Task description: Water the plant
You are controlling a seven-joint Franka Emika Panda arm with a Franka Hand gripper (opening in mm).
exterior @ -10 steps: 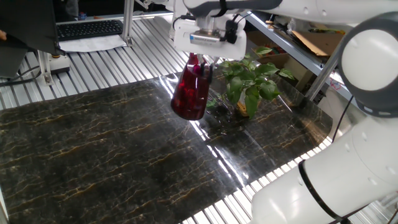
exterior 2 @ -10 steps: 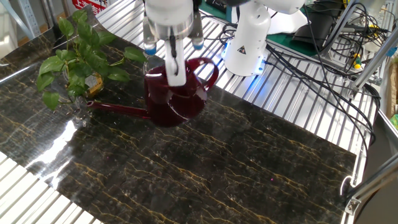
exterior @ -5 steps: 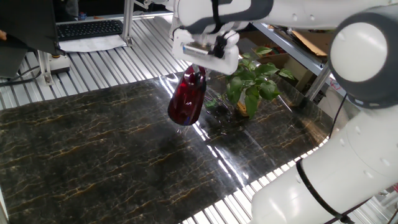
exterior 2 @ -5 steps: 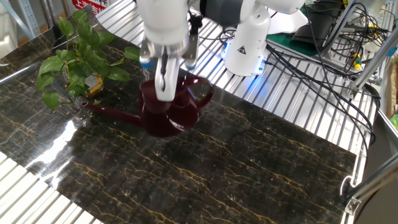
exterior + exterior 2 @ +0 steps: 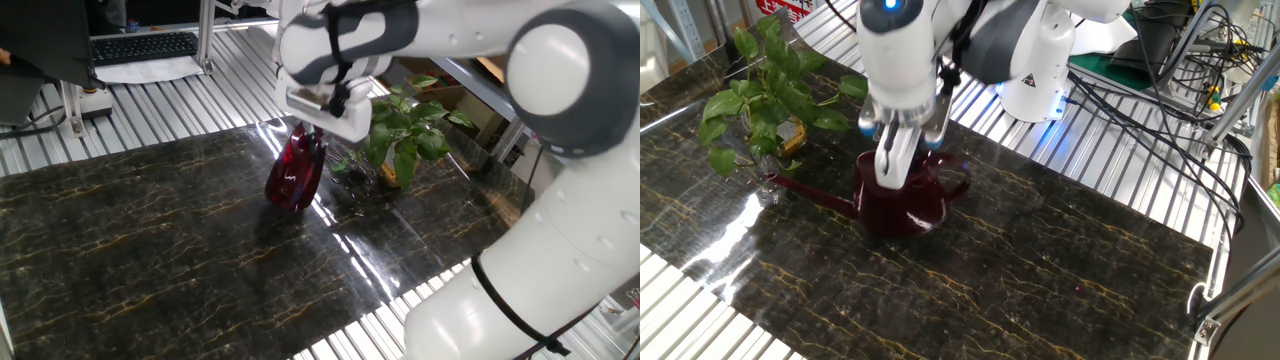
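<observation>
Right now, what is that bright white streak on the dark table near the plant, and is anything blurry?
In one fixed view, glare streaks across the glossy table beside the plant. In the other fixed view, the same reflection sits below the watering can spout; the gripper looks slightly soft.

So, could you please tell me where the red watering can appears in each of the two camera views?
One fixed view: the watering can sits upper centre, just left of the plant, under the end effector.
The other fixed view: the watering can is left of centre, its spout reaching left toward the plant, under the end effector.
Shared landmark: the plant.
</observation>
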